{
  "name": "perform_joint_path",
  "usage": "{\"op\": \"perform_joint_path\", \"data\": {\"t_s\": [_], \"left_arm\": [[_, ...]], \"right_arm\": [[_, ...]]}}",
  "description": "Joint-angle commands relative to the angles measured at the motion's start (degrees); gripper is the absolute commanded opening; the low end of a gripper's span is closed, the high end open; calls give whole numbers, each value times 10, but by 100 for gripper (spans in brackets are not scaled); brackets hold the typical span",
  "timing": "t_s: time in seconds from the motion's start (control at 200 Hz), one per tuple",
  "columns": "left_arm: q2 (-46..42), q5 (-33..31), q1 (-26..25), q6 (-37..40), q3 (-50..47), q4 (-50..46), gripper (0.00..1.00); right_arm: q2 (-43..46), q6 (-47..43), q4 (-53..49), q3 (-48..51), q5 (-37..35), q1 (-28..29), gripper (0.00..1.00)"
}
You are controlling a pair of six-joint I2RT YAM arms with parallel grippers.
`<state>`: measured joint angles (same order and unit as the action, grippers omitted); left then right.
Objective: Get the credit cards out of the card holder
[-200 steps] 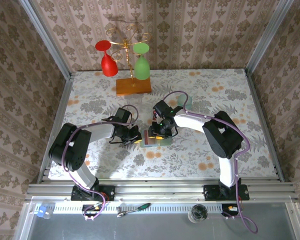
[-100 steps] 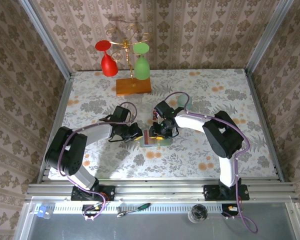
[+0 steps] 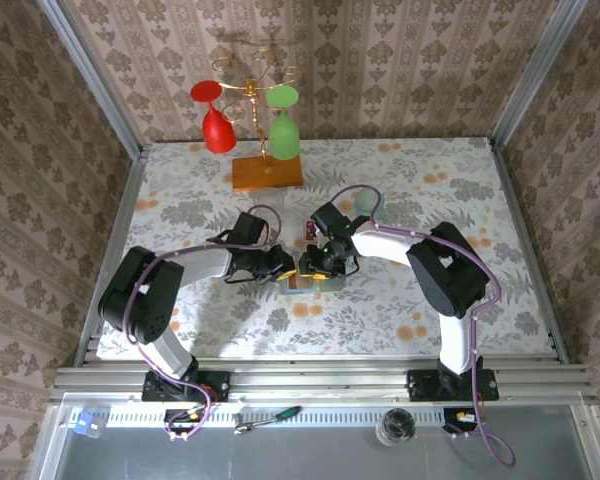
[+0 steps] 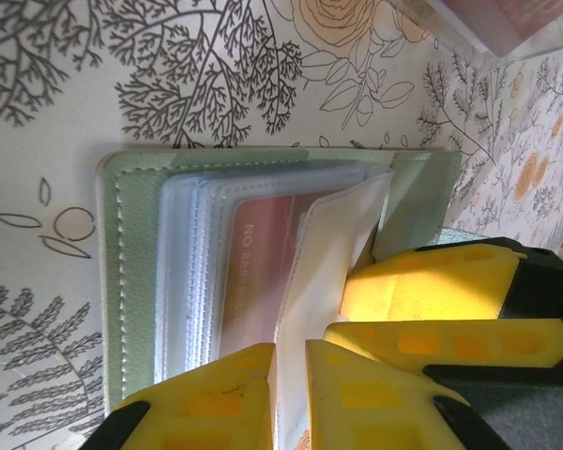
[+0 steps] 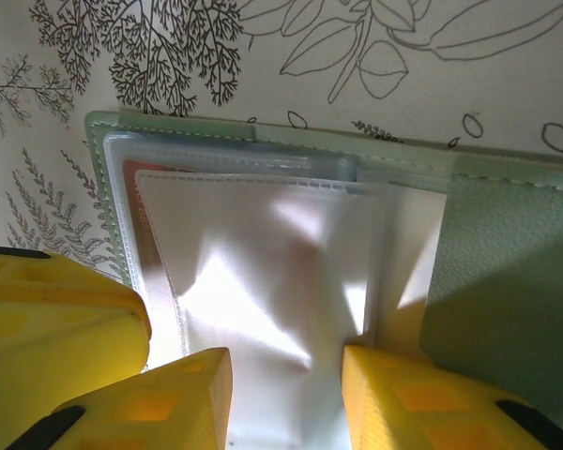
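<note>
Top cam: high behind the near edge of the table, looking down, wide; both wrist cams: close-up, facing down on the shared open card holder mid-table.

Left gripper is slightly open at the card holder's clear sleeve.

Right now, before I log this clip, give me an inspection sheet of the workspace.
surface: floral tabletop, flat.
job's things: holder lies open; a red card shows behind the front sleeve.
clutter: wooden slab carrying a rack with a red glass and a green glass; clear box beside the holder.
grippers: left gripper is slightly open at the sleeve; right gripper is open over the holder.
cables: purple cables run along both arms.
surroundings: patterned walls; a jar on the front ledge.
</note>
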<state>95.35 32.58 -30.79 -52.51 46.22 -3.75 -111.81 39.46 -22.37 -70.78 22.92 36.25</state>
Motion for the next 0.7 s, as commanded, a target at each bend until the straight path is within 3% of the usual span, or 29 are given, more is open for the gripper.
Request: {"op": "perform_joint_path", "data": {"t_s": [0.0,0.325,0.485,0.695], "left_arm": [[13,9,-4,-10,16,5,16],[22,12,-6,-16,19,10,16],[25,20,-6,-26,16,27,14],[27,23,-8,-29,18,31,14]], "right_arm": [[12,10,-2,13,4,-3,37],[14,13,5,20,7,-3,36],[15,15,9,23,9,-4,29],[22,16,13,28,9,-5,28]]}}
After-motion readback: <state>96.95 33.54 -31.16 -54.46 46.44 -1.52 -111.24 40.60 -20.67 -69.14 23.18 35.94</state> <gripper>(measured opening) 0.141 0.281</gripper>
